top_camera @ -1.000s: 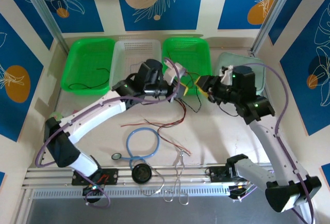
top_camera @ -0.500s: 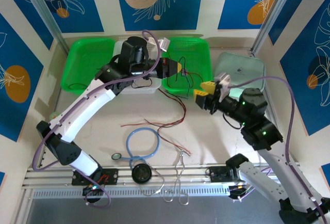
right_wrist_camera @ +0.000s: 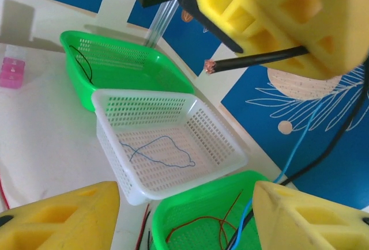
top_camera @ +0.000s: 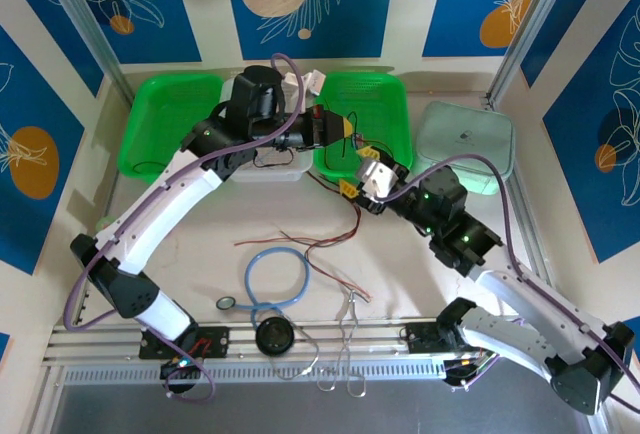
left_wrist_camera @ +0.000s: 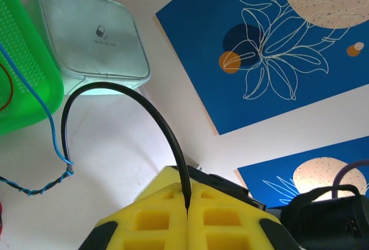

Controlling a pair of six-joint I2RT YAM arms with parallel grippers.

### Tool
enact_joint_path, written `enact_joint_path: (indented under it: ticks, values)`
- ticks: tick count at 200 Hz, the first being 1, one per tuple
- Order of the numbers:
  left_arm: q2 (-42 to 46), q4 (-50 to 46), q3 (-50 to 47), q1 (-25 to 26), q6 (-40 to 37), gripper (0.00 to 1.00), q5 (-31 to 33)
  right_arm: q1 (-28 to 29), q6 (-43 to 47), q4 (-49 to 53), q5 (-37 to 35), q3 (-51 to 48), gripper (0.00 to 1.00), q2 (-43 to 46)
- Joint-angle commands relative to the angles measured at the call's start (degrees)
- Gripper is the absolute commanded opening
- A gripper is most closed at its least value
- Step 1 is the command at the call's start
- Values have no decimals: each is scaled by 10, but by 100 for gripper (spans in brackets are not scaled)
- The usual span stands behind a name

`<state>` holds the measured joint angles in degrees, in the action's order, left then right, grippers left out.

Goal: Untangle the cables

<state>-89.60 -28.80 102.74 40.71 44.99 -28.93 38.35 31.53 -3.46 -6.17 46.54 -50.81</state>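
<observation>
– Left gripper point(top_camera: 337, 130), from overhead: clenched or loose?
– Clenched on a thin black cable point(top_camera: 350, 149), above the green perforated plastic basket point(top_camera: 385, 94) at one o'clock on the table point(top_camera: 200, 254). The cable droops from the tips into that basket.
– And the right gripper point(top_camera: 358, 170)?
– Just beside, at the left one's five o'clock, yellow foam fingers spread with nothing between them. Loose red and black cables point(top_camera: 330, 242) lie on the table at its seven o'clock.
– Left wrist camera?
– Yellow fingers pressed together at six o'clock, the black cable pinched in their seam. It arcs up toward eleven o'clock and drops to nine, where it twists together with a thin blue wire point(left_wrist_camera: 52, 129). A pale grey-green square plastic lid point(left_wrist_camera: 92, 37) sits at eleven.
– Right wrist camera?
– Its own fingers show at seven and five o'clock, wide apart. At one o'clock the left gripper grips the black cable, whose cut end pokes toward nine. A white perforated plastic basket point(right_wrist_camera: 115, 123) at centre holds one bluish-grey wire point(right_wrist_camera: 164, 152). Red wires point(right_wrist_camera: 199, 221) lie in the green basket at six.
</observation>
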Motion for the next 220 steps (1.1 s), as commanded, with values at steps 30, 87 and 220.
enact_joint_path:
  ticks: [30,87,220]
  values:
    - [10,-1,23,-6,41,0,-24,-26,28,-110,45,25,63,-52]
    - [19,16,23,-6,72,0,-30,-44,38,-223,39,33,63,-130]
    - [18,-9,68,-6,44,0,-37,-162,-107,-155,164,97,60,-150]
